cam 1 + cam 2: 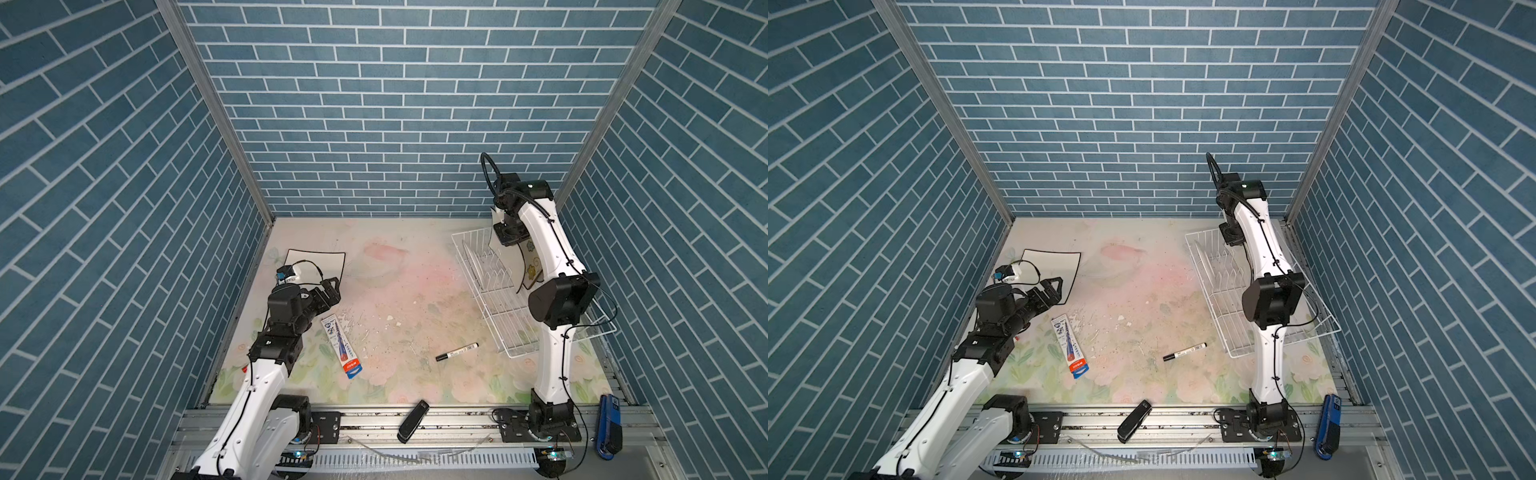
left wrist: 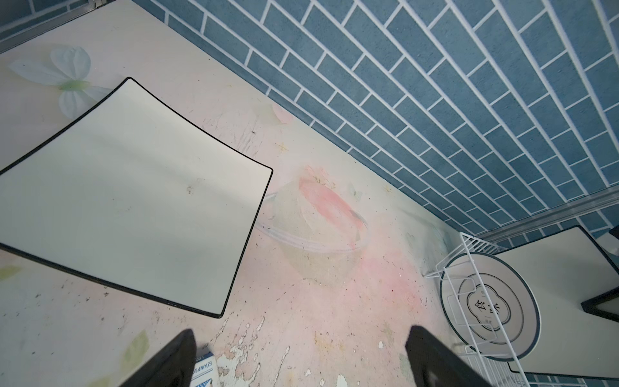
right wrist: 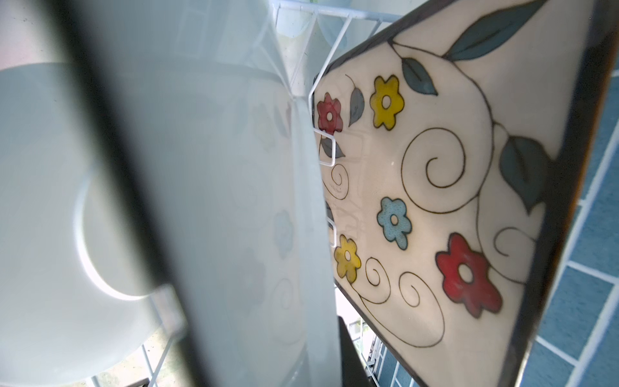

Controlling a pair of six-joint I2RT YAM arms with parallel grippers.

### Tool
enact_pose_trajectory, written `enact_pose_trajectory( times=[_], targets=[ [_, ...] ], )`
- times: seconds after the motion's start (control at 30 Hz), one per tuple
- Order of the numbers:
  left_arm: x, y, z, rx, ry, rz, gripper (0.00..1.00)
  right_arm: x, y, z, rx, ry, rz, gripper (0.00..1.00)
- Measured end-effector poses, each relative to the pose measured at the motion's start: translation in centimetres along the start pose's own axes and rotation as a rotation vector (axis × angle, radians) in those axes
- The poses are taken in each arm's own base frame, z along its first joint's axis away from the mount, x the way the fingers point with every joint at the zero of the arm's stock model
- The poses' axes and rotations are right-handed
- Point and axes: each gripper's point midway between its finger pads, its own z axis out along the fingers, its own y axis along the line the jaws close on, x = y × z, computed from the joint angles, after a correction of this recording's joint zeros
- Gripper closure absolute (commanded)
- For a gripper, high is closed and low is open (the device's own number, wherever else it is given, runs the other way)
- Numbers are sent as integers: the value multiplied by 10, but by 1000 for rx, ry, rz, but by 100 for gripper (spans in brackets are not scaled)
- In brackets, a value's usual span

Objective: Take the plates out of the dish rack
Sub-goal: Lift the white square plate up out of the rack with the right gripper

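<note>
Showing stamp left-wrist only: round plate

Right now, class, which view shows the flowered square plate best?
Right wrist view: the flowered plate shows flowers and swirls up close. In a top view only a strip shows beside the arm; in the left wrist view, it is hidden.

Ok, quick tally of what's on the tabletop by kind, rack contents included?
Plates: 4 (two white square plates, flowered plate, round plate)
Rack: 1
Marker: 1
Pen packet: 1
Total: 7
</note>
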Motion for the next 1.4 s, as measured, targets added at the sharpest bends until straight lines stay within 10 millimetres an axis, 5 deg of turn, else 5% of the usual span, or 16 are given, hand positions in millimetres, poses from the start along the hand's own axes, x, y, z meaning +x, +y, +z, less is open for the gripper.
enact_pose_trajectory(
  times=[0.87, 1.4],
  targets=[
    [0, 0, -1, 1, 0, 0, 0, 4, -10, -41, 38, -87, 12, 100],
    [0, 0, -1, 1, 0, -1, 0, 9, -8, -95, 66, -212, 0, 100]
  ],
)
